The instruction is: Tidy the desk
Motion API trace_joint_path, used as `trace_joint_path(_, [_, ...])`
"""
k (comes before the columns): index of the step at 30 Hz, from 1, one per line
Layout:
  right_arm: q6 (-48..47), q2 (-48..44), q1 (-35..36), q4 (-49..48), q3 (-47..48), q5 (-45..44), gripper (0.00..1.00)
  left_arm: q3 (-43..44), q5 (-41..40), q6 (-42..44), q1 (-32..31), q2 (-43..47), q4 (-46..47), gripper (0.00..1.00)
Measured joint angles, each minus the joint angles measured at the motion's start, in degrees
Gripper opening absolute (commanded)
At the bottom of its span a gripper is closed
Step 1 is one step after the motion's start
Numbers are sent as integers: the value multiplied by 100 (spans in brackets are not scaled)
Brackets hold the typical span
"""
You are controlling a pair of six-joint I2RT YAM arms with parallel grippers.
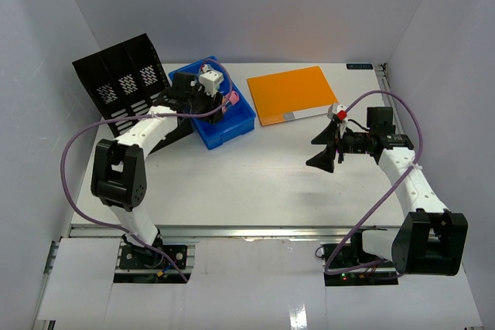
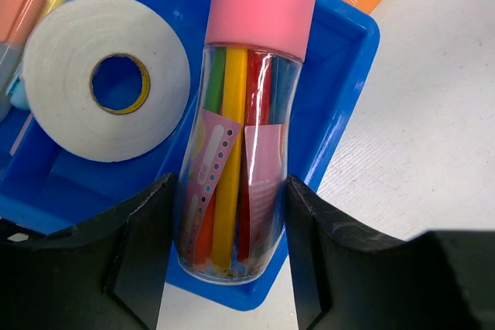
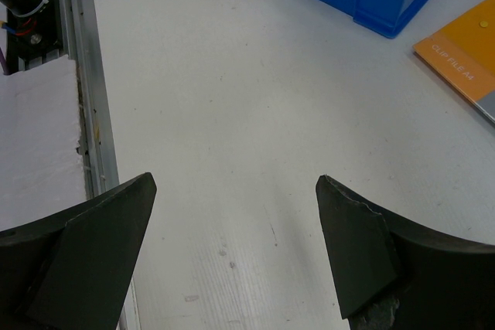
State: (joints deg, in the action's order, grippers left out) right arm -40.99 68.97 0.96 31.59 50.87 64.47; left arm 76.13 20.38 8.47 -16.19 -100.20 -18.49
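Half-closed on a pink-capped pen tube [image 2: 244, 113], the left end effector [image 2: 232, 195] holds it over the inside of the blue tray [image 2: 344, 67]. Released here, it would drop into the tray. The right end effector [image 3: 236, 191] gapes wide, empty.

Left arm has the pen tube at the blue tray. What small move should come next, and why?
Probably ease the left gripper a little further in over the blue tray before letting go. It grips both sides of the pink-capped pen tube, whose base seems to be inside the tray's rim, while bare tray floor beside the tape roll lies ahead.
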Motion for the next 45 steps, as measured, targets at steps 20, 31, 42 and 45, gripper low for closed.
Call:
trace_joint_path(20, [-15, 128, -23, 0, 0, -122, 90, -161, -112, -150, -17, -269, 497, 98])
trace_joint_path(31, [-424, 194, -288, 55, 0, -156, 90, -458, -134, -471, -23, 284, 643, 98])
trace_joint_path(42, [-2846, 1237, 490, 946, 998, -1308, 90, -3469, -480, -1372, -27, 4421, 1659, 98])
trace_joint_path(45, [-3051, 1446, 955, 695, 1146, -1911, 90, -4112, -608, -1538, -22, 5189, 1650, 98])
